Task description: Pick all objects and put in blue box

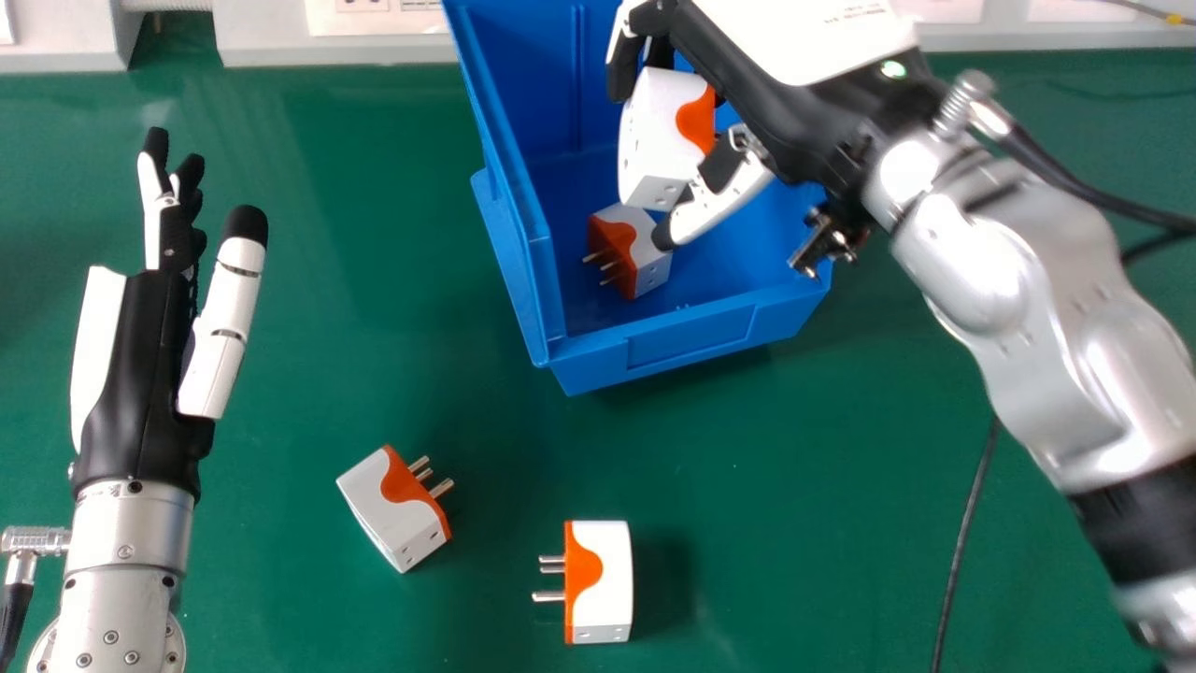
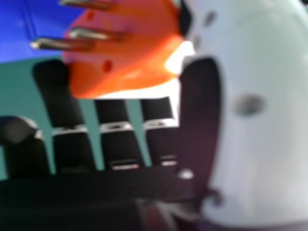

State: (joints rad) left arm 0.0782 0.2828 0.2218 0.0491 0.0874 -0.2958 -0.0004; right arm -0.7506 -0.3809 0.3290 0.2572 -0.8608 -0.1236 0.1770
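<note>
In the head view my right hand (image 1: 761,103) is over the blue box (image 1: 687,332), its fingers and thumb curled round a white and orange plug adapter (image 1: 654,136). The right hand view shows that held adapter (image 2: 125,53) between the fingers and the thumb of my right hand (image 2: 199,125), metal pins pointing away. Inside the box lies another adapter (image 1: 645,248), below the held one. Two more adapters rest on the green table, one tilted (image 1: 388,509) and one farther right (image 1: 601,581). My left hand (image 1: 140,374) stays at the left with straight fingers.
The green table (image 1: 374,308) spreads around the box. A black cable (image 1: 967,523) runs along the table at the right, below the silver right forearm. White panels with sockets (image 1: 374,17) line the back edge behind the box.
</note>
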